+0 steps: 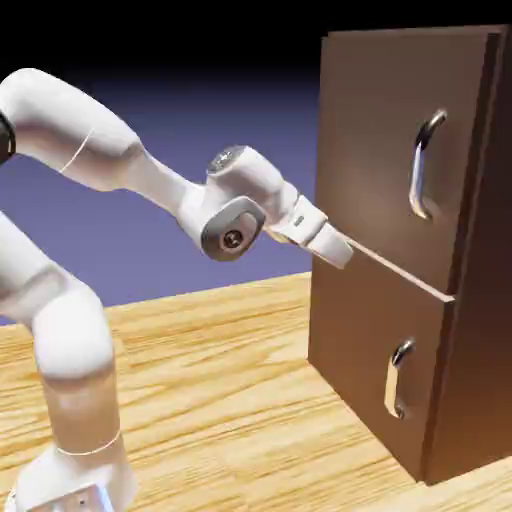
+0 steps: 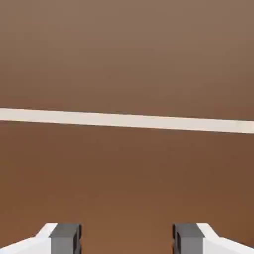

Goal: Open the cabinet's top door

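**Top door not yet opened — pincer near the cabinet's side, off the handle**

Pincer: jaws stand apart with nothing between them. In the hand view the two grey fingertips sit wide at the bottom edge and only brown wood shows in the gap. No grip on anything.

Position: in the exterior view the pincer tip is at the cabinet's near vertical edge, about level with the pale seam that divides the two doors. Whether it touches the wood, cannot tell; it looks very close. The hand view is filled with flat brown panel crossed by that light strip, so the hand is aimed at the cabinet at the height of the divide, not at a handle.

Top door: the taller panel, upper part of the cabinet, lying flush with the cabinet front. Its long curved silver handle is well up and to the right of the pincer in the exterior view, untouched. The lower door also looks shut, its smaller handle clear.

Arm: reaches in from lower left over the wooden table, wrist bent toward the cabinet.

Progress, as judged: early. The approach has brought the hand to the cabinet, but nothing is grasped and no gap shows at the door. Left to do: raise and shift the hand to the long handle, close around it, pull the door out along its swing.

Risk noted: the hand is low for the target handle; a closing here would catch only the seam or panel edge.
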